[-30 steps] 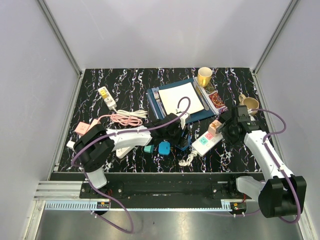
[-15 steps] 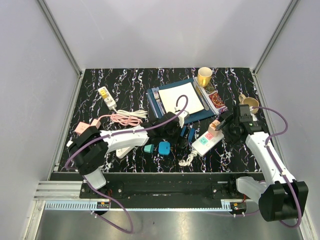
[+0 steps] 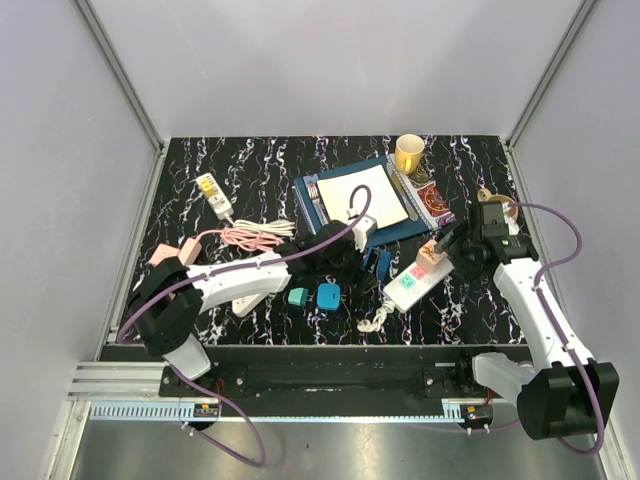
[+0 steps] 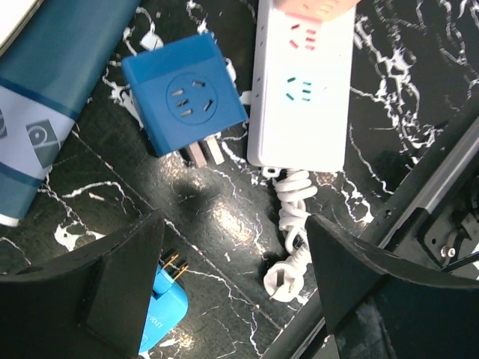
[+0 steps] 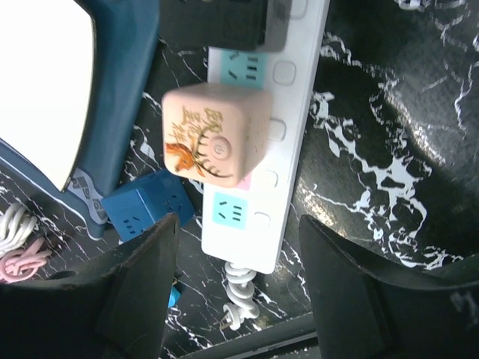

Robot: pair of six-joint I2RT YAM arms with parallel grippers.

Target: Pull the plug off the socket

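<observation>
A white power strip [image 3: 412, 282] [image 5: 278, 142] lies at the table's middle right. A peach cube plug [image 5: 213, 138] [image 3: 432, 255] sits plugged into it, and a black plug [image 5: 236, 22] sits in the socket beyond. A blue cube plug [image 4: 183, 93] [image 3: 382, 264] lies loose beside the strip [image 4: 303, 90] with its prongs bare. My left gripper [image 4: 232, 223] [image 3: 370, 258] hovers open just short of the blue cube, holding nothing. My right gripper [image 5: 238, 218] [image 3: 452, 248] stands open over the peach plug.
The strip's coiled white cord and plug [image 4: 283, 278] lie near the front edge, beside a cyan plug [image 4: 161, 314] and a teal one [image 3: 297, 297]. A blue tray with a white plate [image 3: 355, 195], a yellow mug [image 3: 409, 153], a tan cup [image 3: 498, 208] and a pink cable [image 3: 255, 237] lie around.
Both grippers have opened wider. The left gripper has lifted, with the blue cube now free of its fingers. The right arm has lifted.
</observation>
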